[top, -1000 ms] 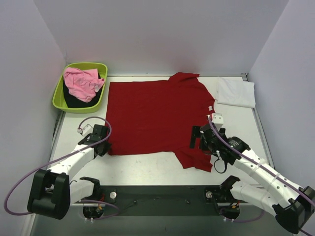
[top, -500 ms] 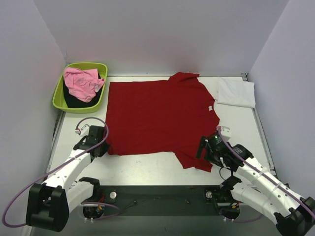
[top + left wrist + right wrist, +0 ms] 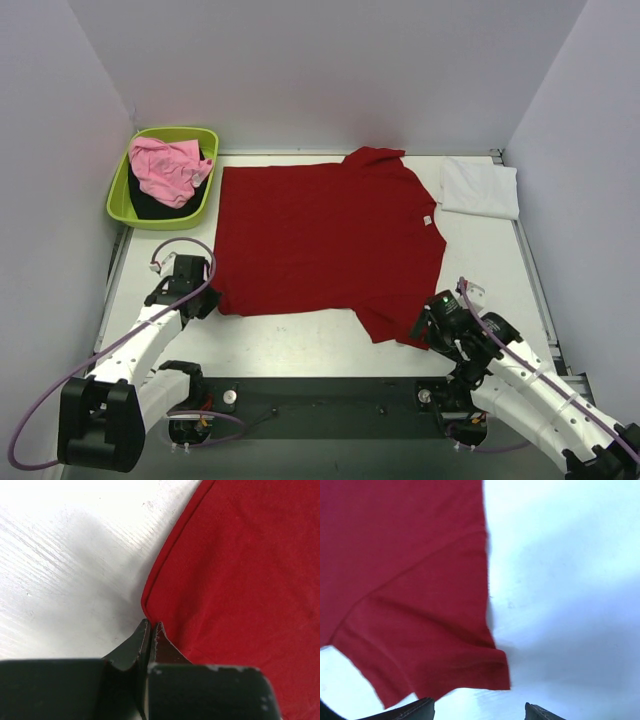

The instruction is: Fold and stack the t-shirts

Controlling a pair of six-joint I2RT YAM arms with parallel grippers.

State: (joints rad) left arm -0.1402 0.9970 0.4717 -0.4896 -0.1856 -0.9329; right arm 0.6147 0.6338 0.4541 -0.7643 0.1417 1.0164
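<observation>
The deep red t-shirt [image 3: 320,235] lies spread flat across the middle of the counter [image 3: 300,345], collar toward the right of the top view. I judge the step in hand to be taking its near edge for the first fold. My left tool [image 3: 151,626] sits at the lower-left corner of the hem [image 3: 167,560], jaws pressed together and, as far as the wrist view lets me judge, pinching that corner. My right tool [image 3: 480,711] hovers just short of the near sleeve [image 3: 435,660], jaws wide apart and holding nothing. To do this well I would bring the right tool down on the sleeve's stitched cuff, where the doubled seam gives more bite. Then I would raise both ends together, because the thin matte knit is limp and will sag or skid on the smooth, faintly brushed counter. The cuff corner curls up slightly, which should help entry. At the upper right a white t-shirt [image 3: 480,187] rests as a neat rectangle. At the upper left a crumpled pink t-shirt [image 3: 165,165] sits on a black t-shirt [image 3: 150,205] in the glossy lime-green plastic tub [image 3: 170,131].
</observation>
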